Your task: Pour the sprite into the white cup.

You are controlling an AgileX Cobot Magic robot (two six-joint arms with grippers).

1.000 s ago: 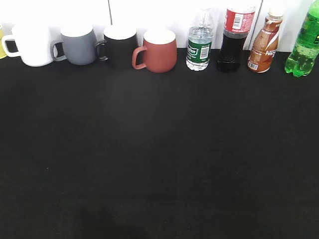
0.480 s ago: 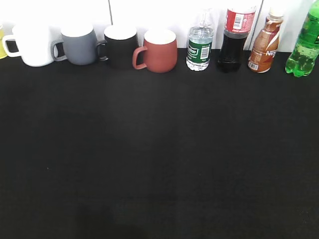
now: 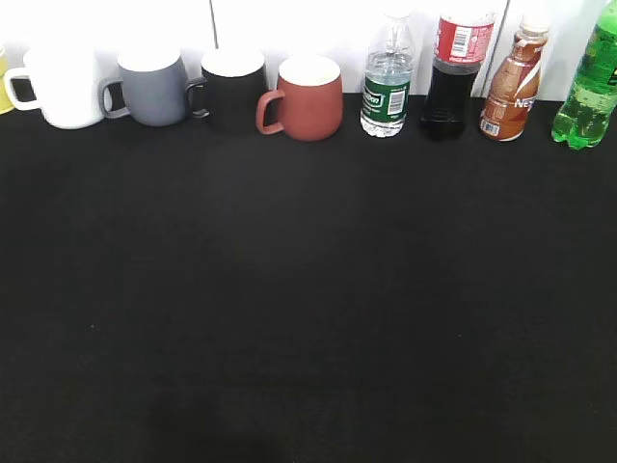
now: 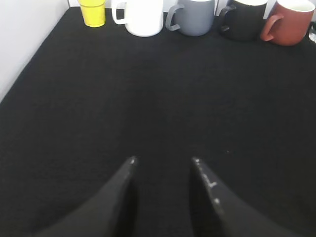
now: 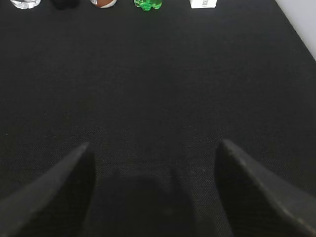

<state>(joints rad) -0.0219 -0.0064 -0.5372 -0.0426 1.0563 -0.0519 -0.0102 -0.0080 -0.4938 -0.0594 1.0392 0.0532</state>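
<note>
Here, the sprite (image 3: 588, 92), a translucent green bottle standing at the far right of the back row, likely light, smooth and squeezable; best held mid-body. The white cup (image 3: 63, 87) sits far left. Left gripper (image 4: 163, 160) and right gripper (image 5: 154, 145): both jaws apart, empty.
</note>
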